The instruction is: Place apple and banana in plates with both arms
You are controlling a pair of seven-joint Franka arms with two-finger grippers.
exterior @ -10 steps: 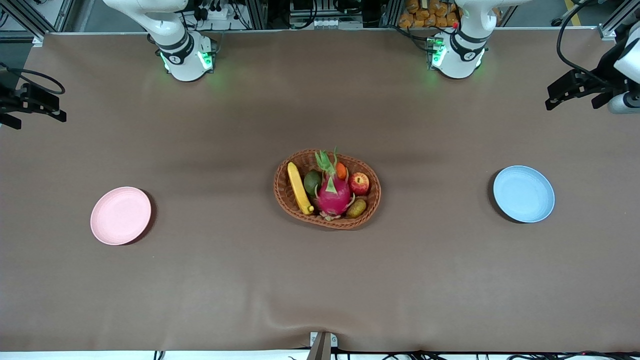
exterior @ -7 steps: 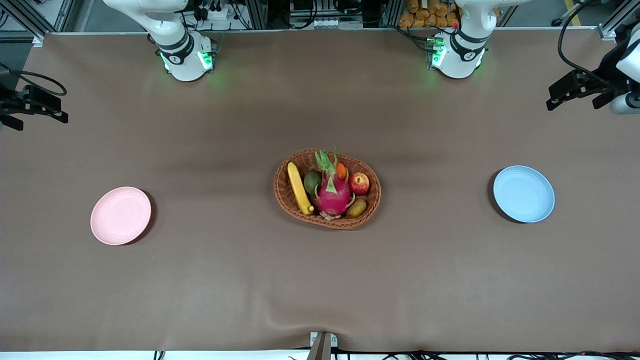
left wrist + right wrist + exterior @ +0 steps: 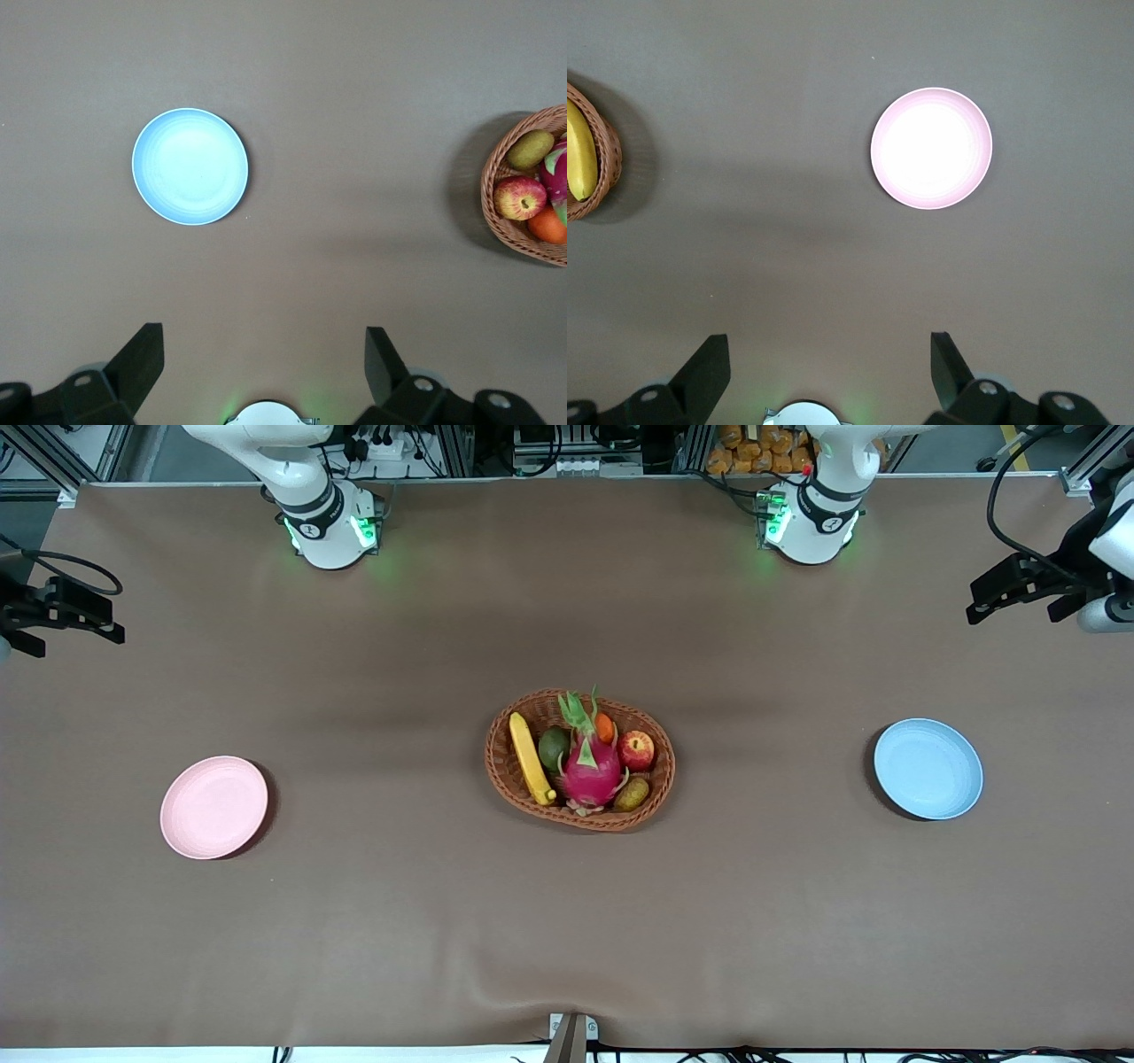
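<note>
Robotics lab, aluminium framing [image 3: 35, 452] (cabled rig)

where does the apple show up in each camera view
Front view: the apple lies in the wicker basket, at the end toward the left arm.
Left wrist view: the apple sits in the basket at the picture's edge.
Right wrist view: not in it.
Shared landmark: the basket, partly seen in both wrist views.

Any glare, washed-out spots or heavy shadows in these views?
Right wrist view: the pink plate is washed out almost white at its centre. Left wrist view: the blue plate shows a milder bright patch, and the basket casts a soft shadow. Front view: even light, green glow on the table at both arm bases.
</note>
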